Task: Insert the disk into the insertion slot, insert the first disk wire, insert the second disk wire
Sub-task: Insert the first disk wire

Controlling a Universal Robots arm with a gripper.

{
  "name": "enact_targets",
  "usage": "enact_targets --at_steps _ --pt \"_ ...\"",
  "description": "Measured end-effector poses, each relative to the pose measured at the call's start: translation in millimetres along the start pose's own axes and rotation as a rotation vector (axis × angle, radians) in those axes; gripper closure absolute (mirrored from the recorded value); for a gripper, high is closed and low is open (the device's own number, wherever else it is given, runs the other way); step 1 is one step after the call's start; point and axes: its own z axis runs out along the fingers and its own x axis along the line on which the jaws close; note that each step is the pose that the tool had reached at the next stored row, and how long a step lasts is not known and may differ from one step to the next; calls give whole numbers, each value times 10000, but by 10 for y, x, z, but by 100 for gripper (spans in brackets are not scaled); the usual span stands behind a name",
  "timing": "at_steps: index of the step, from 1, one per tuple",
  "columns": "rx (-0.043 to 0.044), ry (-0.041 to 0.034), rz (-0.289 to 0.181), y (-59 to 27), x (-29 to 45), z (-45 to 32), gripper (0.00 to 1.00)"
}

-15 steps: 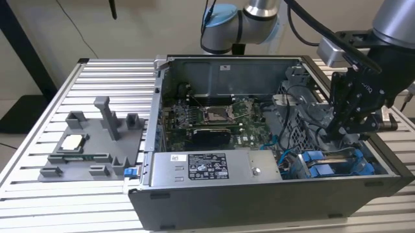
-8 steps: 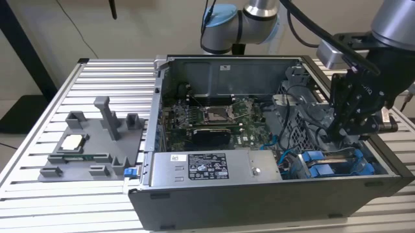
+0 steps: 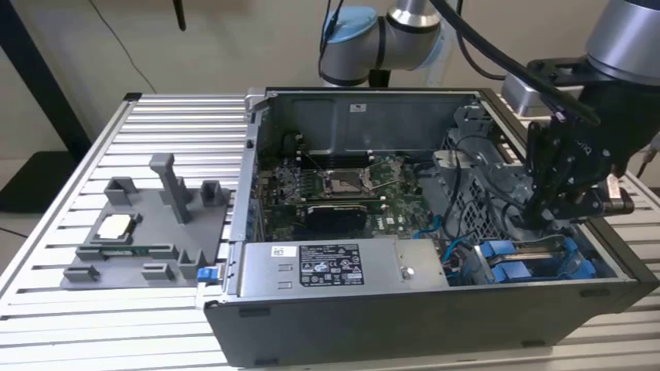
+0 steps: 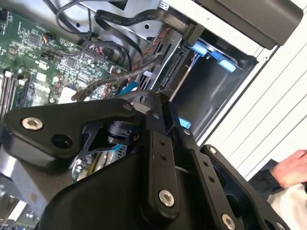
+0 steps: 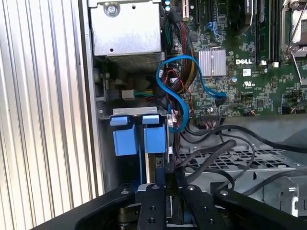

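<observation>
The disk sits in the insertion slot, its blue carrier tabs standing side by side with another blue tab. In the exterior view the disk lies low in the case's right front corner, inside the slot. My gripper hangs right over the disk's rear edge, jaws close together on the end of a black disk wire. In the exterior view the gripper reaches down into the case just above the blue carriers. The second wrist view has the blue carrier in the dark bay.
A grey power-supply box fills the case front. The motherboard lies behind it, with a looping blue cable and black wire bundles near the bay. A grey fixture rests on the slatted table. A person's hand is close by.
</observation>
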Motion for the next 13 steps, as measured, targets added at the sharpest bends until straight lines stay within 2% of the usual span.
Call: enact_targets --at_steps 3,11,13 --pt "142 128 -4 1 0 16 81" --pt "612 477 -11 2 0 50 81" --pt "674 511 -12 2 -1 59 81"
